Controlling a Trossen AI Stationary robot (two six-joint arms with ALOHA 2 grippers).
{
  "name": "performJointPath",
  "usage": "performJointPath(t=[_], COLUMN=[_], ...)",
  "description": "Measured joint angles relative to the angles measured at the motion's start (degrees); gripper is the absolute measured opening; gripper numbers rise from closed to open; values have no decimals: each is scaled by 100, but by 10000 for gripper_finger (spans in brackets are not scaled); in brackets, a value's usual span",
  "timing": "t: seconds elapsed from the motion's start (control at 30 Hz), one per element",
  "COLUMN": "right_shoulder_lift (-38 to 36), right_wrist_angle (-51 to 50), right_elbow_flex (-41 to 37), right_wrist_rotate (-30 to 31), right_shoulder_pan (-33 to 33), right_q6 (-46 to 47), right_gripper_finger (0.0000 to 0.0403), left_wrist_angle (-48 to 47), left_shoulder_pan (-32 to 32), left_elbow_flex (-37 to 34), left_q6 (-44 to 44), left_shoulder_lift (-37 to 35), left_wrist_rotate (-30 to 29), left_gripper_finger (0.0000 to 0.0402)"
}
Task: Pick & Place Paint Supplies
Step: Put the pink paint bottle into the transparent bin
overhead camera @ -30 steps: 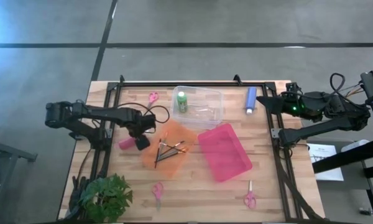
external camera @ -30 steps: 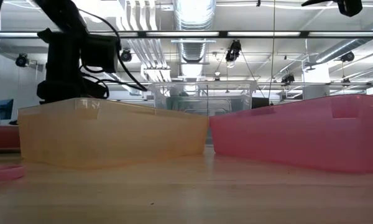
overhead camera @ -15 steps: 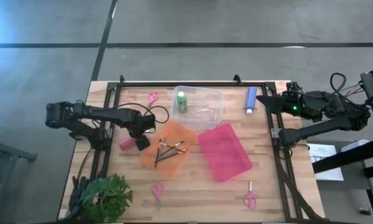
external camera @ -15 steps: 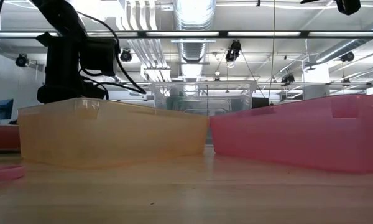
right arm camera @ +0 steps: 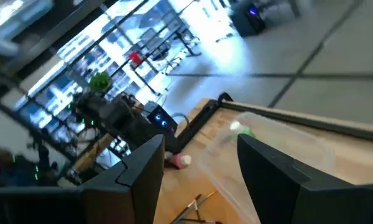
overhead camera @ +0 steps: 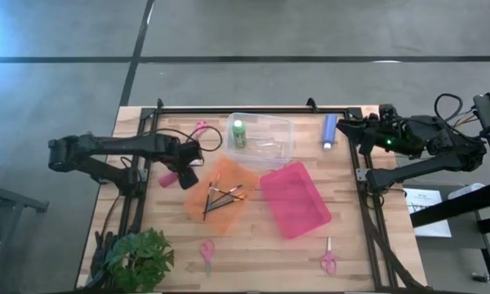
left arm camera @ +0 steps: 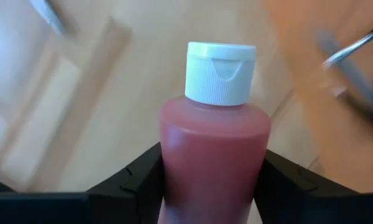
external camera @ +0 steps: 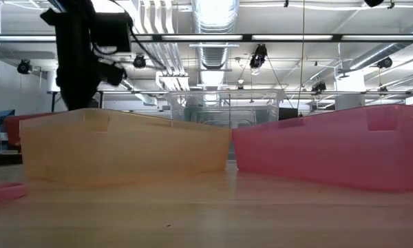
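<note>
The left gripper clamps the pink-red paint bottle at mid-body, just beside the orange bin: rigid, light, likely slick plastic (best held below the shoulder), while the right gripper waits, partly open, near the blue bottle.

No readable text, labels or numbers on the bottles, bins, table, or anything else in view
</note>
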Motion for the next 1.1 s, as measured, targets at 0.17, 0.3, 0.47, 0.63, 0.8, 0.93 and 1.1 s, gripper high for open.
performJointPath(t=[0.17,0.3,0.47,0.63,0.8,0.93,1.1], right_shoulder_lift=[154,443,1043,1681,2341,2859,3621], right_wrist_angle=[538,1201,1750,2297,2462,1674,299], right_elbow_flex=[0,0,4,0,413,1226,2226], right_wrist_rotate=[-585,-1012,-1329,-1734,-2058,-2179,-2567], right_shoulder_pan=[0,0,-70,-420,-752,-785,-782], right_q6=[-1630,-2754,-3263,-3026,-2862,-3192,-3725], right_gripper_finger=[197,197,197,197,197,197,197], left_wrist_angle=[-57,-24,154,196,166,154,169], left_shoulder_pan=[-2,-15,-22,-116,-361,-619,-942], left_elbow_flex=[735,1581,2662,3664,4496,4981,5421], left_q6=[492,830,983,1350,1679,1814,2143], left_shoulder_lift=[-368,-371,-61,484,1069,1436,1806], left_wrist_rotate=[-79,-96,-242,-309,-336,-384,-579], left_gripper_finger=[221,219,215,214,214,214,214])
